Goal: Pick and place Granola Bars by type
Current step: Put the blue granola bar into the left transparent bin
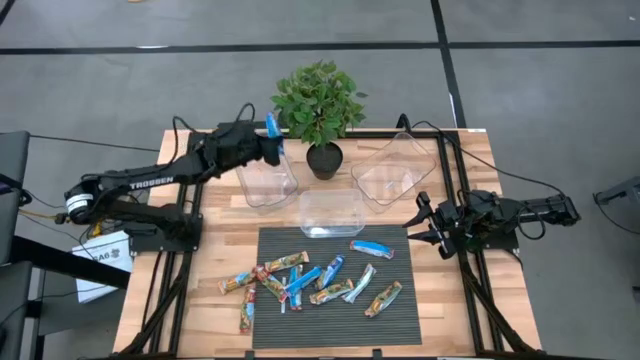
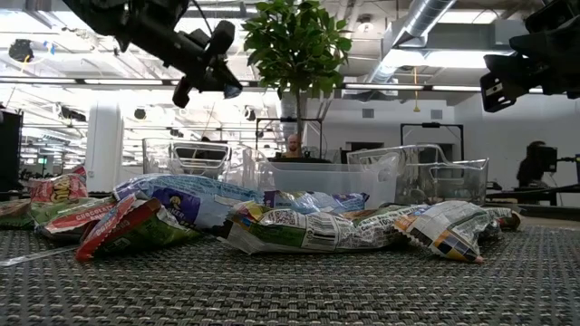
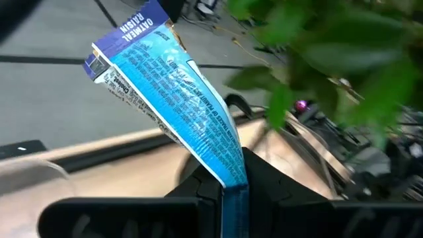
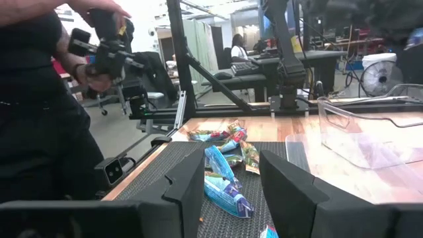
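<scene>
My left gripper (image 1: 275,150) is at the far side of the table, beside the plant, shut on a blue Granola Bar (image 3: 173,86) printed "Oatmeal Raisin". It hovers over the far rim of the left clear tub (image 1: 268,182). Several more Granola Bars (image 1: 310,280), blue, red-orange and green-gold, lie flat on the dark ribbed mat (image 1: 330,330) at the near side. My right gripper (image 4: 231,192) waits open at the table's right edge (image 1: 425,225), level, nothing between its fingers. My left gripper pinches the blue bar's one end (image 3: 232,180) between its two fingers. The fingers come roughly level from the table's left. The bar sticks out past the fingertips, slanting up and away, lifted clear of the tub and the table.
A potted plant (image 1: 320,100) stands right beside my left gripper at the far middle. Two more clear tubs stand at the middle (image 1: 331,213) and far right (image 1: 393,170). A person (image 4: 39,99) stands beyond the table's near side, holding a device.
</scene>
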